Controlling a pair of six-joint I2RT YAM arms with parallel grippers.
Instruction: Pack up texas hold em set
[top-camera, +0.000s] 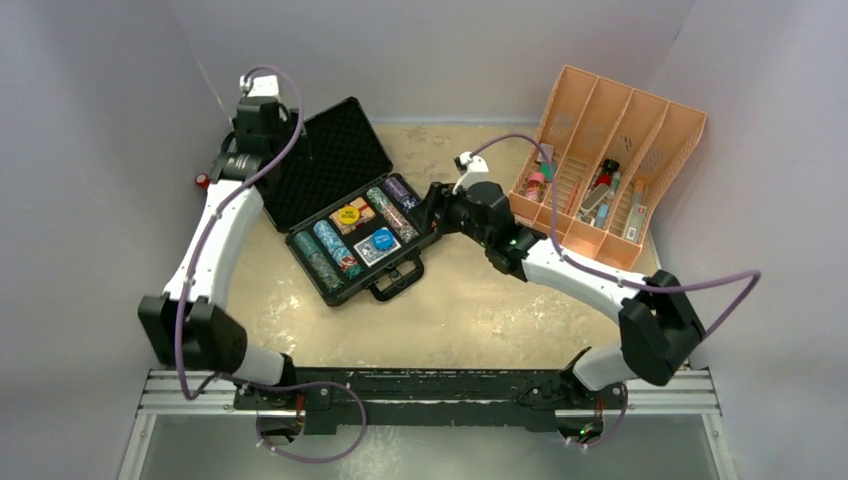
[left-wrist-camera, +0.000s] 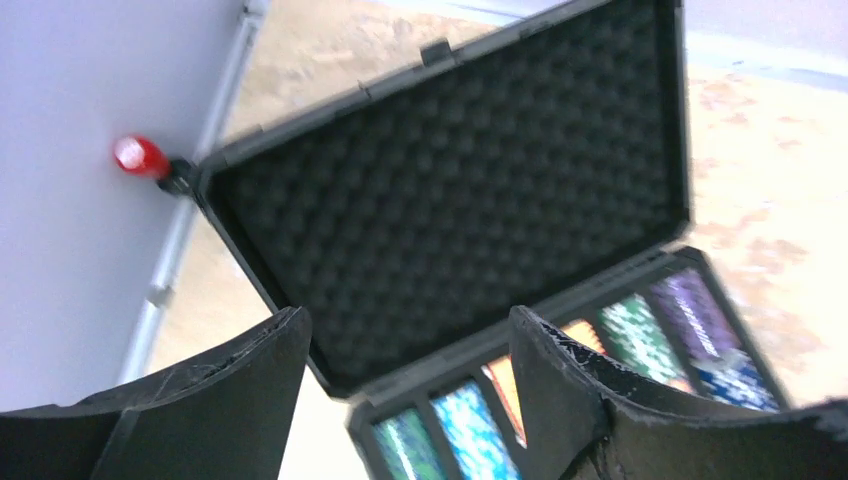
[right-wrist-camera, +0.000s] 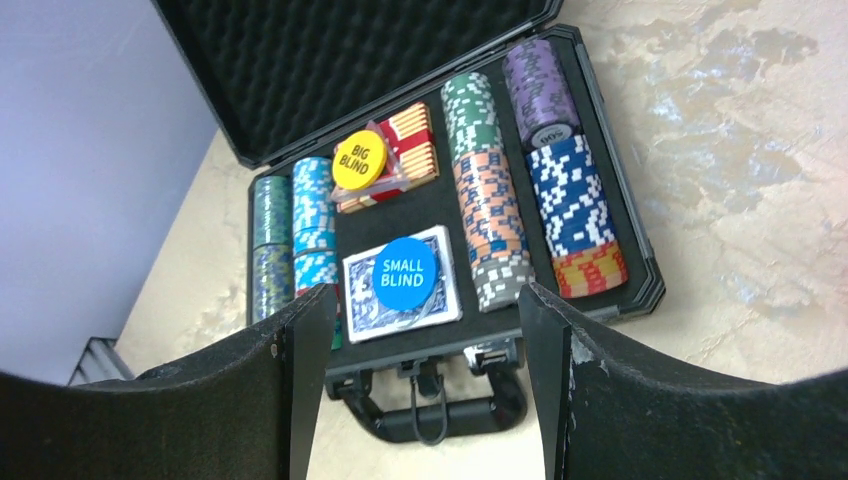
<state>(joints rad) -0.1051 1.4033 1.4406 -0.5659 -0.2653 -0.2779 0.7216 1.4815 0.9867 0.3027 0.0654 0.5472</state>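
**Case open and filled, both my grippers spread wide**

In the top view, the black case (top-camera: 352, 290) lay open on the table (top-camera: 470, 310), toward 10 o'clock from the table's middle. Its foam-lined lid (top-camera: 330, 160) was tipped back toward 11 o'clock and its handle (top-camera: 396, 281) faced 5 o'clock. My left gripper (top-camera: 268, 128) hung by the lid's far-left corner, at 11 o'clock of the case. I could not tell from here whether it touched the lid. My right gripper (top-camera: 432, 205) sat just beside the case's right end, at 3 o'clock of it. The orange tray (top-camera: 690, 125) stood at 2 o'clock on the table, well apart from the case.

In the left wrist view, my left fingers (left-wrist-camera: 240, 400) stood wide apart with nothing between them. The lid's foam filled the frame beyond them at 12 o'clock. The chip rows (left-wrist-camera: 690, 320) showed blurred at 4 o'clock. A red knob (left-wrist-camera: 140, 157) sat at 10 o'clock against the wall (left-wrist-camera: 70, 250).

In the right wrist view, my right fingers (right-wrist-camera: 620, 410) were also spread wide and gripped nothing. Beyond them lay 4 chip rows, 2 at 9 o'clock and 2 at 2 o'clock. Between them the red deck (right-wrist-camera: 412, 150) sat at 12 o'clock with the yellow BIG BLIND disc (right-wrist-camera: 358, 160) propped on it. The blue deck (right-wrist-camera: 445, 295) lay nearer me, and the SMALL BLIND disc (right-wrist-camera: 403, 275) rested flat on it. The handle showed at 6 o'clock, between my fingers.
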